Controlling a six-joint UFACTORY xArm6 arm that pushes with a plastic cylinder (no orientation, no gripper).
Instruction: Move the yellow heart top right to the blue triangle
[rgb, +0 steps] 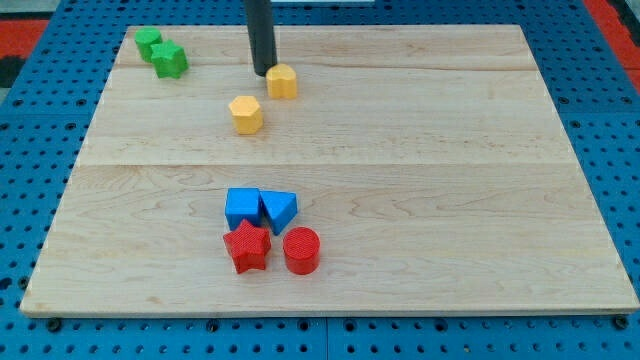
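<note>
The board (420, 150) is looking like pale wood, planks joined side by side, smooth with a soft satin sheen and fine grain showing. The blue base (620, 200) around it is looking like perforated sheet, pretty matt. All the blocks are reading as matt plastic, e.g. the red cylinder (301, 250) and blue triangle (279, 209). My rod is looking dark and matt down to my tip (262, 72).

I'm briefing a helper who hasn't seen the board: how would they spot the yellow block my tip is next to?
Start at the wooden board's top edge, left of centre, where the dark rod comes down. My tip ends just left of the yellow heart. The other yellow block, a hexagon, sits lower left, away from the rod.
</note>
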